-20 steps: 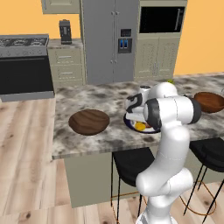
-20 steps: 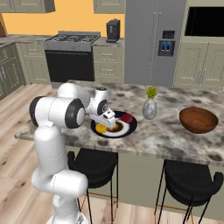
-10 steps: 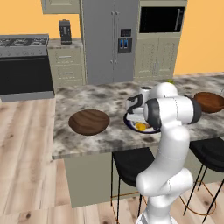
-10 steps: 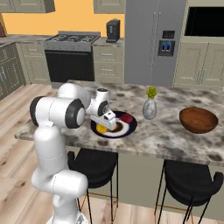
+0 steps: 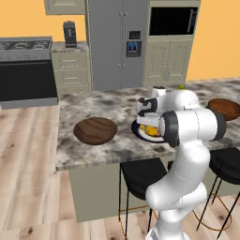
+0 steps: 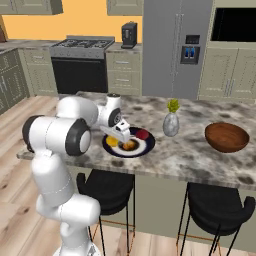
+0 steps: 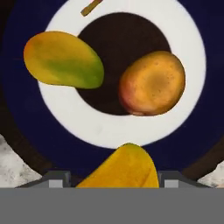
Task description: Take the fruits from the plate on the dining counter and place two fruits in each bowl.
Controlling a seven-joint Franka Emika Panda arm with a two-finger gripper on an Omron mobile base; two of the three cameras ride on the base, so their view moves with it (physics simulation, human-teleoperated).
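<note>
Since a second ago the arm has begun to rise from the plate (image 6: 145, 148) on the dining counter (image 5: 103, 145), and the gripper (image 7: 124, 186) has drawn its fingers in around the yellow fruit (image 7: 124, 168) and holds it clamped. First pick in hand, I judge: the orange fruit (image 7: 152, 83) and yellow-green fruit (image 7: 63, 60) lie on the plate, the red fruit (image 6: 143, 134) at its far edge. Next comes a carry to the near bowl (image 5: 95, 131); the far bowl (image 6: 226, 137) sits beyond the vase (image 6: 171, 124).
</note>
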